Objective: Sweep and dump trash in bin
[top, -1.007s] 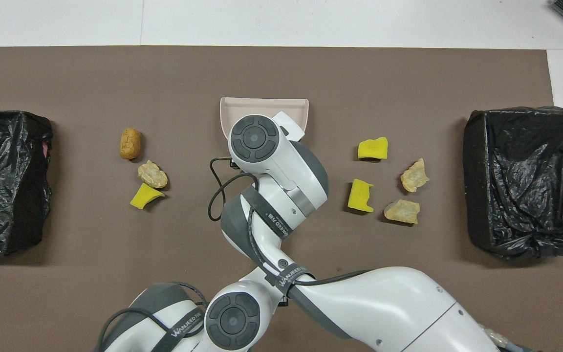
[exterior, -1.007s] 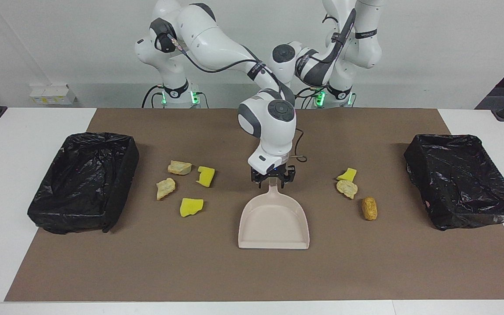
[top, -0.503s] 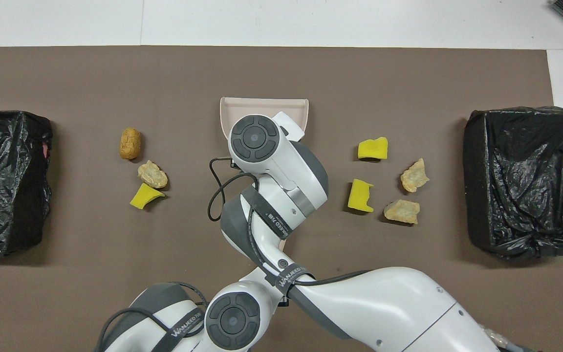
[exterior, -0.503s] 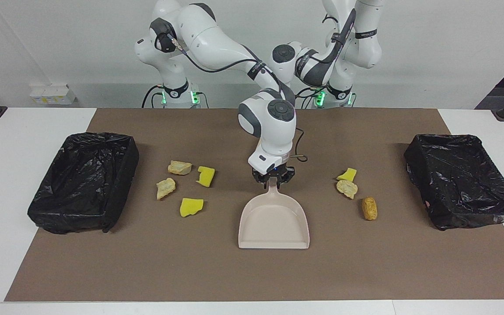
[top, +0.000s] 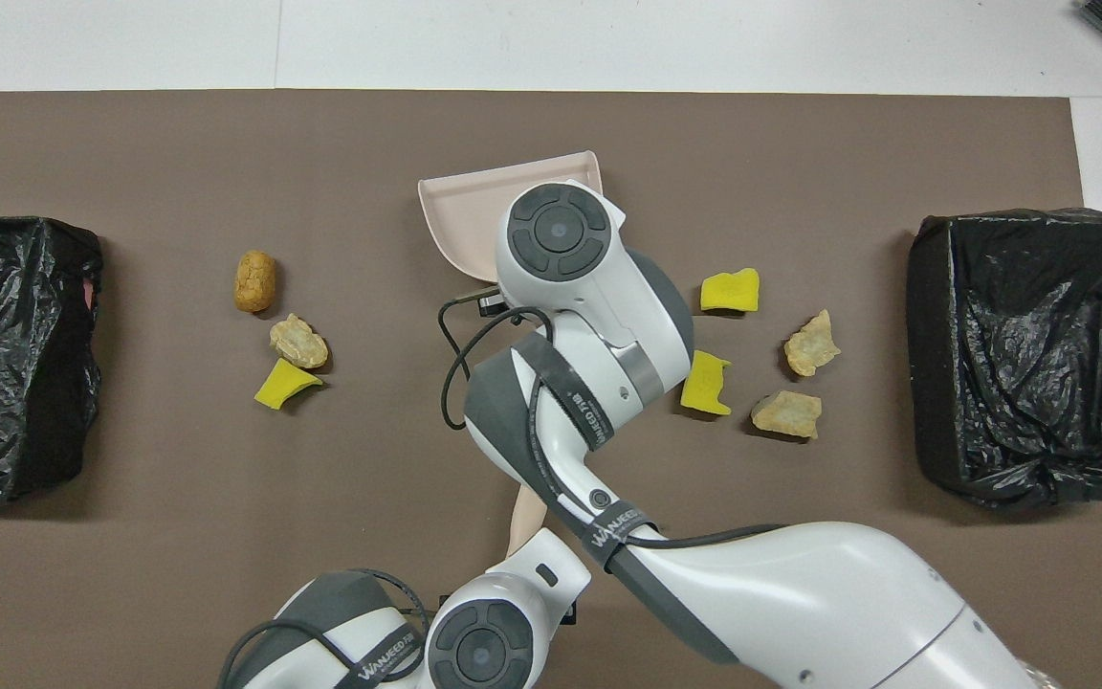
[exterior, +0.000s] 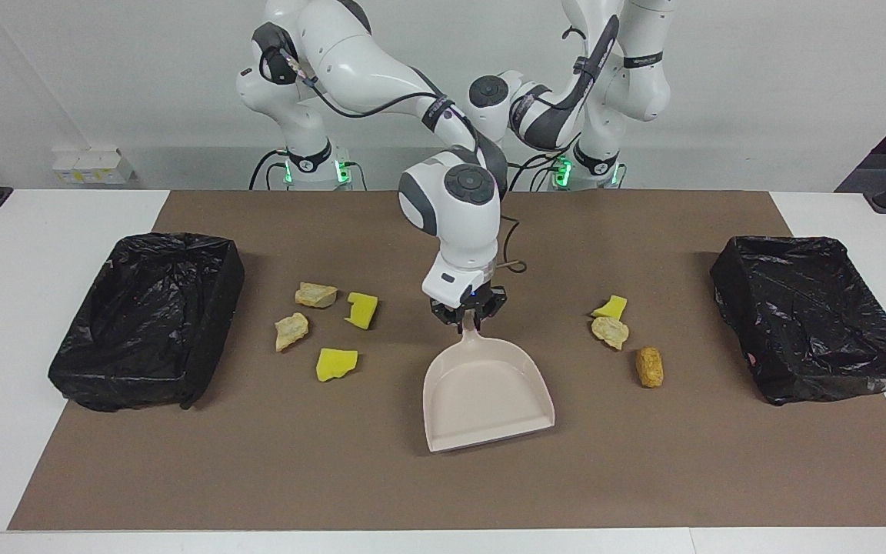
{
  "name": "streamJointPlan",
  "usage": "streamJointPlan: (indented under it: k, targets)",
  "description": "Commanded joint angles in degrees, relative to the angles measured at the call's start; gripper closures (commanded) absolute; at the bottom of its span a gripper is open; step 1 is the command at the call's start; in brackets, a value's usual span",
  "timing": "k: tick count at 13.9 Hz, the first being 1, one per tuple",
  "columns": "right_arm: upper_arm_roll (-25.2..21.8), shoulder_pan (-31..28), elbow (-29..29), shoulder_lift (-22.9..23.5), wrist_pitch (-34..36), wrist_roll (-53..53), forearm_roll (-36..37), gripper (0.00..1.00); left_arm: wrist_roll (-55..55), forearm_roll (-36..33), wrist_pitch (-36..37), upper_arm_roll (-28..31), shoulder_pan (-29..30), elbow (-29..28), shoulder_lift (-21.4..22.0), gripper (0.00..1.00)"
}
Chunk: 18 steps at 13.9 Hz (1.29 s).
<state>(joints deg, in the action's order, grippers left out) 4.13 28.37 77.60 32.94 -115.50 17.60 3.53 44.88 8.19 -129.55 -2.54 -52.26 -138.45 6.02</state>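
Observation:
My right gripper (exterior: 464, 317) is shut on the handle of the beige dustpan (exterior: 487, 392), at the middle of the brown mat; the pan is skewed, with its open mouth away from the robots. In the overhead view the right wrist covers most of the dustpan (top: 470, 206). Several trash scraps lie toward the right arm's end: yellow sponge (exterior: 362, 309), tan lumps (exterior: 315, 295) (exterior: 291, 331), yellow sponge (exterior: 336, 364). Three lie toward the left arm's end: yellow sponge (exterior: 611, 308), a tan lump (exterior: 610, 332), an orange-brown nugget (exterior: 649, 366). My left gripper (top: 543, 572) waits near the robots, with a beige piece (top: 526, 522) at its tip.
Two bins lined with black bags stand on the mat, one bin (exterior: 174, 240) at the right arm's end and the other bin (exterior: 785, 243) at the left arm's end. Bare mat lies between the dustpan's mouth and the table edge farthest from the robots.
My right gripper has closed on the dustpan handle and moved slightly up and away from the robots. The pan has turned askew, its mouth swinging toward the left arm's end. The scraps have not moved.

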Motion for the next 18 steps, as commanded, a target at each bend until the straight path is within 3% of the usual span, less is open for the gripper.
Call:
streamJointPlan:
  k: [1,4,7,12,15,18]
  targets:
    - [0.6,-3.4,3.4,-4.5,3.4,-16.2,-1.0,1.0,-0.3,0.9,-1.2,0.9,-1.1,-1.4,0.6,0.63]
    - [0.5,-3.9,3.4,-5.3,7.6,-31.1,0.0,1.0,-1.5,0.9,-0.6,1.0,-0.8,-1.4,0.6,1.0]
    - [0.3,-4.3,3.4,-5.4,9.0,-43.9,0.7,1.0,-1.8,0.9,0.0,1.0,-0.4,-0.8,0.4,1.0]
    - [0.4,-4.3,6.3,-6.9,9.7,-60.7,2.9,1.0,-4.5,0.9,9.0,1.5,4.4,1.4,2.7,1.0]
    - [0.4,-3.9,8.6,-8.1,8.8,-65.1,3.9,1.0,-10.2,0.8,16.6,1.5,9.5,2.0,8.1,1.0]
    - [0.6,-2.8,9.0,-7.7,9.7,-65.5,5.5,1.0,-19.1,0.1,26.2,1.5,18.4,2.0,14.8,1.0]
